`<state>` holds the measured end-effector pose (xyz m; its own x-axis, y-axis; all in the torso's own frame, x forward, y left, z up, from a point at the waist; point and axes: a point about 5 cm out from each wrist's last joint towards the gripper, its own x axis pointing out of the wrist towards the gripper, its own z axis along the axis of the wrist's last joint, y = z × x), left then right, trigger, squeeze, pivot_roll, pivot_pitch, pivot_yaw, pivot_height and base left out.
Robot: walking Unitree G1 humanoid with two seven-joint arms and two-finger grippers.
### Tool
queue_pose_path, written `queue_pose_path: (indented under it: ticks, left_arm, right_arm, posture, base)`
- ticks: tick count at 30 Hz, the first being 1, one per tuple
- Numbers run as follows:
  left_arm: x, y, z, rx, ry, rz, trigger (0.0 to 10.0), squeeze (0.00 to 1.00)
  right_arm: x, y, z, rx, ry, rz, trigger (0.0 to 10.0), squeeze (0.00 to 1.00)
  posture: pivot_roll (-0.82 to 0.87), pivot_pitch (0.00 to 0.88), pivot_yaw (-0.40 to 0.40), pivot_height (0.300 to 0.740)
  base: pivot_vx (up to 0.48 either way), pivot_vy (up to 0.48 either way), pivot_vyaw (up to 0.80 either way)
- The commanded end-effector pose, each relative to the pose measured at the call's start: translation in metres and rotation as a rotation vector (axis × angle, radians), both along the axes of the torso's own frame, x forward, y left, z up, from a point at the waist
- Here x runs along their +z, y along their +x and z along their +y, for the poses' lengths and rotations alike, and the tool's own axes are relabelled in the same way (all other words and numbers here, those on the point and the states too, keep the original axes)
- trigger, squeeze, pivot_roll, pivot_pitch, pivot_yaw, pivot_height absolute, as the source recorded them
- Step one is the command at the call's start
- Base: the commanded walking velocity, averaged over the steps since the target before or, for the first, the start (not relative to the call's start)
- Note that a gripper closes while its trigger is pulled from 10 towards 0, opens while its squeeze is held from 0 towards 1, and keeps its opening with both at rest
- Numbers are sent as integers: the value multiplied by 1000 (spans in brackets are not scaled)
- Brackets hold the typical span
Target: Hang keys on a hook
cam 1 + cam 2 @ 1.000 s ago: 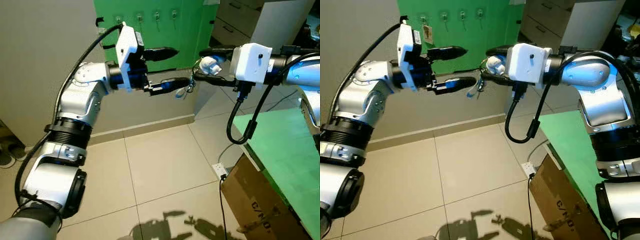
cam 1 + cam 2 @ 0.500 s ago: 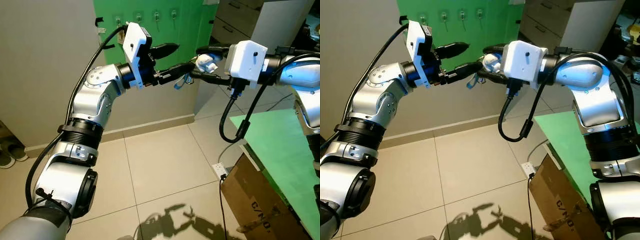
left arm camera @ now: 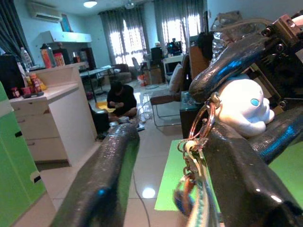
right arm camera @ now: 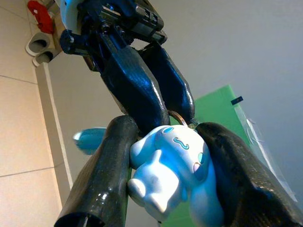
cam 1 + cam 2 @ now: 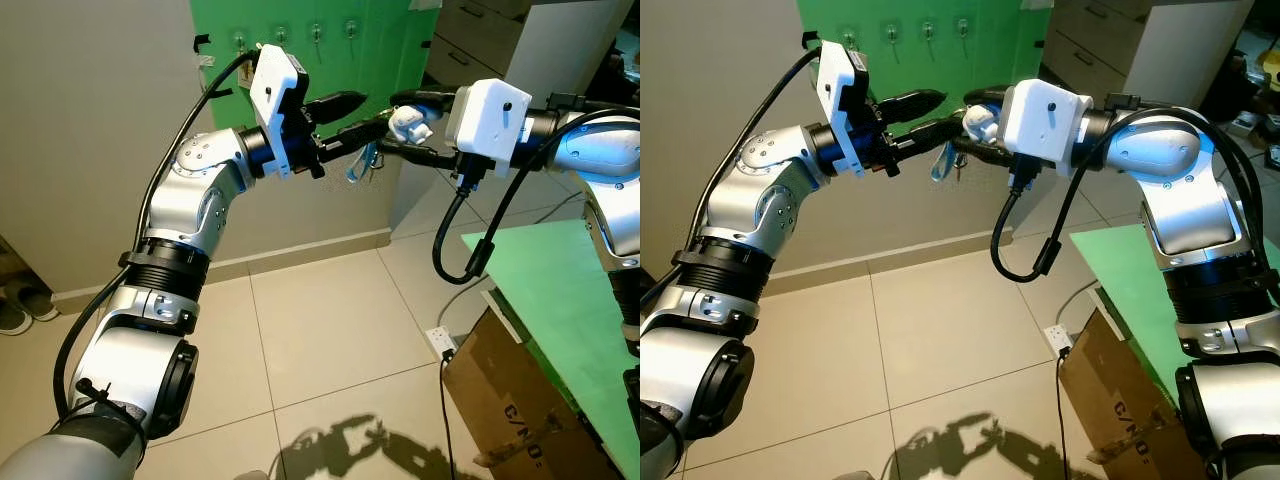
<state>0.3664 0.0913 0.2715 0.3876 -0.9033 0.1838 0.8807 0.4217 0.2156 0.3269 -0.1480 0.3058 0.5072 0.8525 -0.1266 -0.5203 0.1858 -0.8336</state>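
Right wrist view: right gripper (image 4: 161, 179) clamps white charm (image 4: 173, 172).

A white charm (image 4: 173, 175) with pale blue markings sits between glossy black fingers (image 4: 97, 189). A light blue strap (image 5: 940, 165) hangs from the copper-coloured key ring (image 3: 204, 120). Both arms (image 5: 195, 195) are silver with white camera boxes (image 5: 487, 112). The wall board (image 5: 385, 45) and mat (image 5: 575, 290) are green, the floor tiles (image 5: 320, 320) beige, the cardboard box (image 5: 520, 415) brown

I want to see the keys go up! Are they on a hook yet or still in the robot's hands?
Not hung yet. The right gripper is shut on the white charm, the keys dangle midair, and the hooks hold no keys.
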Motion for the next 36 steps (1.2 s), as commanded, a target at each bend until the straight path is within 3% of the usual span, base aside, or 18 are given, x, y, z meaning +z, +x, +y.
queue_pose_path:
  ticks: [1,36]
  left_arm:
    - [1,-3,-2,-15,13,-11,0,0]
    - [-4,-8,0,-33,30,-1,0,0]
  right_arm:
    - [3,1,0,-7,11,-10,0,0]
    - [-8,1,-2,-22,34,42,0,0]
  posture:
    - [-93,0,45,740]
    - [-92,0,42,740]
  base:
    - [0,0,0]
    - [0,0,0]
